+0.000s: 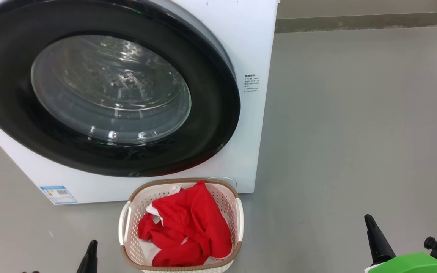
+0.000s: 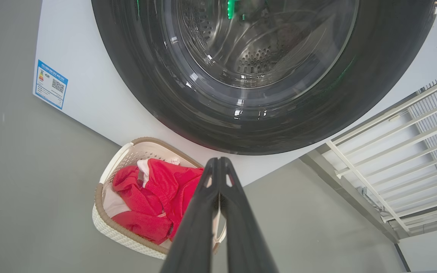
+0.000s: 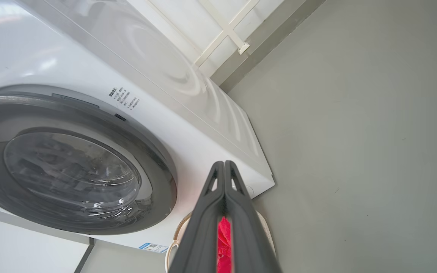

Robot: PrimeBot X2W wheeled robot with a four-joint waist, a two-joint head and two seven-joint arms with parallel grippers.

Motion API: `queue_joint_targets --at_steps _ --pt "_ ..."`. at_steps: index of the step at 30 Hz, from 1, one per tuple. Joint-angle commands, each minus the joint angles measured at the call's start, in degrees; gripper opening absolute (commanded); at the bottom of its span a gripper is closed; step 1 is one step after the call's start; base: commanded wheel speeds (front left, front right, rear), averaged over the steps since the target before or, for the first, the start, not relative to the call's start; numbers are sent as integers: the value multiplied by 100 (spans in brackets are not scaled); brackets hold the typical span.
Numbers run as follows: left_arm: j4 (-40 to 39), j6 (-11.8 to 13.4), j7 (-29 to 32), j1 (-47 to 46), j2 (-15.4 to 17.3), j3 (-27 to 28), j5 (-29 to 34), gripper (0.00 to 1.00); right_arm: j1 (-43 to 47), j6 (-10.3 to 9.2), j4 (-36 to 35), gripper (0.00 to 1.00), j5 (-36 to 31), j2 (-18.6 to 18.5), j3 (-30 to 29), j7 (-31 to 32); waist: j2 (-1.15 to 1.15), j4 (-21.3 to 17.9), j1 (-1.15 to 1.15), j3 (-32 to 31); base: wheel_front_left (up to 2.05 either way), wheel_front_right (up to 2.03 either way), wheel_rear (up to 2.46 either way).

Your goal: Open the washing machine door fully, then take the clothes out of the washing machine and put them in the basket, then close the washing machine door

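Note:
The washing machine [image 1: 252, 45] fills the upper left of the head view, and its door [image 1: 211, 125] with the black rim lies flush against the front, shut. Behind the glass the steel drum [image 2: 256, 57] shows no fabric. The basket [image 1: 237, 216] stands on the floor right before the machine, with the red clothes [image 1: 188, 227] heaped inside it. My left gripper [image 1: 92, 244] is shut and empty at the lower left, near the basket's left side. My right gripper [image 1: 368, 220] is shut and empty at the lower right, well clear of the basket.
Grey floor [image 1: 355, 132] stretches to the right of the machine up to a wall base [image 1: 355, 22]. A white railing [image 2: 412, 151] stands beside the machine in the left wrist view. A blue label [image 1: 58, 194] sits low on the machine's front.

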Motion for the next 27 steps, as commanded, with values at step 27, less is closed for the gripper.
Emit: queue_joint_targets --at_steps 27 --pt "-250 -27 461 -482 -47 280 -1781 0 -524 -4 -299 0 1675 -138 -92 465 0 27 -1 -9 0 0 0"
